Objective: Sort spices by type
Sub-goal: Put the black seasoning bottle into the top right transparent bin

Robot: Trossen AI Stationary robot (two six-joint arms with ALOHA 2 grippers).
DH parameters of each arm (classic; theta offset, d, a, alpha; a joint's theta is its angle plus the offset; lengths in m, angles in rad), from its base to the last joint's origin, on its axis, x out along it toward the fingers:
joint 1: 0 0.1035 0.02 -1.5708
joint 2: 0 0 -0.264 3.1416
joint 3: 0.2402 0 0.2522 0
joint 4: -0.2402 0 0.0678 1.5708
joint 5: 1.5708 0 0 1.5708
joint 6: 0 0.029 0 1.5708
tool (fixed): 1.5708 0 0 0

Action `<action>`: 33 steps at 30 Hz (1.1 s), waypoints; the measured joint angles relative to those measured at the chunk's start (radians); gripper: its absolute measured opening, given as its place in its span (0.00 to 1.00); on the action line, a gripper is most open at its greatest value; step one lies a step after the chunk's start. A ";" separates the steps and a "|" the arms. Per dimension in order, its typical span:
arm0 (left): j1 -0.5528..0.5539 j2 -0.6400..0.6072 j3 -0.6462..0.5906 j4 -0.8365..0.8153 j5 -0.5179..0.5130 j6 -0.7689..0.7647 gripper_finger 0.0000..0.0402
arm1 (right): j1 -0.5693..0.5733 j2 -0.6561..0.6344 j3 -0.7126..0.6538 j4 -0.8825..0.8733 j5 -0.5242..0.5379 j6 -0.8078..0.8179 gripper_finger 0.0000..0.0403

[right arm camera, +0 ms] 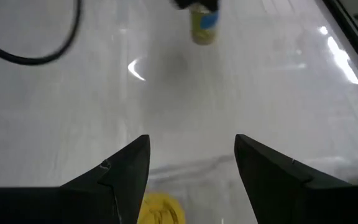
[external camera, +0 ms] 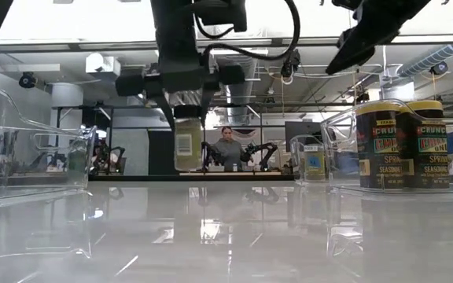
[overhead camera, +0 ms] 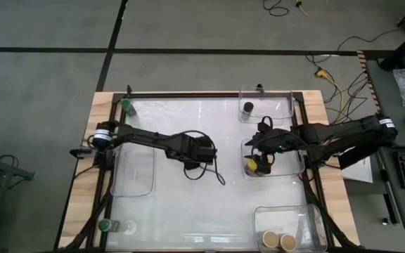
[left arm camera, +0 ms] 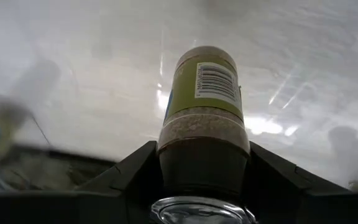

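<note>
My left gripper [overhead camera: 204, 151] is over the middle of the table, shut on a small spice jar [external camera: 187, 145] with a barcode label [left arm camera: 216, 81]. My right gripper [right arm camera: 191, 155] is open and hovers above the middle right bin [overhead camera: 287, 172], touching nothing. Two yellow-lidded jars [external camera: 380, 145] stand on their bases in that bin. A black-lidded jar [overhead camera: 247, 107] stands in the far right bin. Two tan-lidded jars [overhead camera: 278, 241] stand in the near right bin. Green-lidded jars stand on the table at the far left corner [overhead camera: 126, 105] and the near left corner [overhead camera: 105, 225]. My left gripper pinches the jar's dark upper end [left arm camera: 204, 168] between its two fingers [left arm camera: 132, 171], which slant down from above. The jar hangs below the fingers, roughly upright with its base down, lifted clear of the table.
A clear bin [overhead camera: 133, 191] lies on the left half of the table with nothing in it. A dark frame edges the table. Bare tabletop lies between the left bin and the right-hand bins. A person sits far behind the table [external camera: 228, 149].
</note>
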 joint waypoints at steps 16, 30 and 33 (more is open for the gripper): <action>-0.045 0.139 0.134 0.031 0.042 -0.002 0.49 | 0.000 -0.106 0.010 -0.153 0.032 0.078 0.56; -0.050 0.213 0.258 -0.009 0.111 -0.184 0.57 | 0.000 -0.103 0.010 -0.153 0.050 0.078 0.56; -0.050 0.214 0.256 -0.023 0.111 -0.222 0.57 | 0.000 -0.103 0.010 -0.153 0.050 0.078 0.56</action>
